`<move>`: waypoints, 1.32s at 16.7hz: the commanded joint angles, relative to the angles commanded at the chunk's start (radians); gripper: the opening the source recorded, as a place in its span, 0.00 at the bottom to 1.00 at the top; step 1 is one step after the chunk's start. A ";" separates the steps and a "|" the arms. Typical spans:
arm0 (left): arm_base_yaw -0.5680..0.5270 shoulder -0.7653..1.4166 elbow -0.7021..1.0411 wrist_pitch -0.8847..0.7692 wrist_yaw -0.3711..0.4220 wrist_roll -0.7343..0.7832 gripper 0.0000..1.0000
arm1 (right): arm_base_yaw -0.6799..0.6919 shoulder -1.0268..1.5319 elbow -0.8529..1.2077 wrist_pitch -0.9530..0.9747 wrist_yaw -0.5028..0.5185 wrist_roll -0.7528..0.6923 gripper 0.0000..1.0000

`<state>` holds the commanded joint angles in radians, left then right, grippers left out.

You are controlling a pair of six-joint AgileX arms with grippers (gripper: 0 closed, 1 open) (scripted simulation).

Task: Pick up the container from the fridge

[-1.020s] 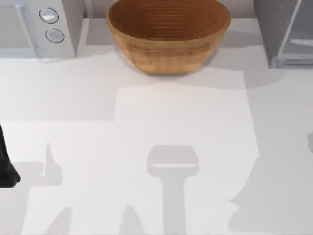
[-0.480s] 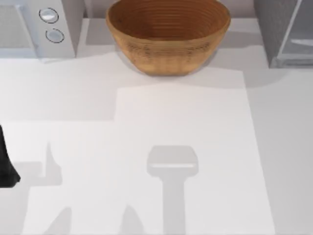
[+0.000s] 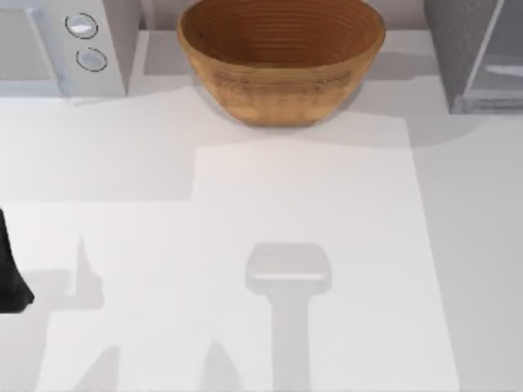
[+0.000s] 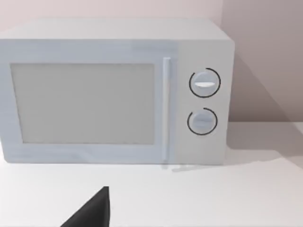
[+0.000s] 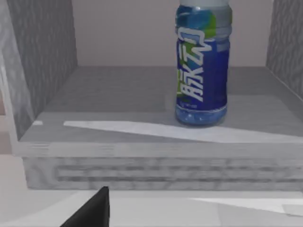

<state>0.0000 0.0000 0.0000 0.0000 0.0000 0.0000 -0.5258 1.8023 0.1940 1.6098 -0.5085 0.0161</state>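
The container (image 5: 202, 71) is a clear bottle with a blue and green label. It stands upright on the grey floor inside the open fridge (image 5: 42, 56), toward one side, and its top is cut off by the frame. My right gripper (image 5: 97, 210) shows as one dark fingertip low in the right wrist view, in front of the fridge's sill and apart from the bottle. In the top view the fridge (image 3: 458, 49) stands at the back right corner. My left gripper (image 3: 10, 278) rests at the left table edge.
A big brown ribbed bowl (image 3: 282, 57) stands at the back middle. A white box with two round knobs (image 3: 73, 45) sits at the back left, and fills the left wrist view (image 4: 113, 94). The white table (image 3: 310, 204) stretches out in front of them.
A grey bit at the top view's right edge and its shadow on the right of the table have gone. My left arm has not moved.
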 joint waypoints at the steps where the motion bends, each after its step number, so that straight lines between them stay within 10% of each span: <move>1: 0.000 0.000 0.000 0.000 0.000 0.000 1.00 | 0.006 0.017 0.023 -0.010 0.007 -0.002 1.00; 13: 0.000 0.000 0.000 0.000 0.000 0.000 1.00 | 0.190 0.371 0.773 -0.392 0.209 -0.029 1.00; 22: 0.000 0.000 0.000 0.000 0.000 0.000 1.00 | 0.220 0.414 0.869 -0.464 0.241 -0.033 1.00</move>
<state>0.0000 0.0000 0.0000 0.0000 0.0000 0.0000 -0.3054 2.2159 1.0634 1.1456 -0.2676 -0.0164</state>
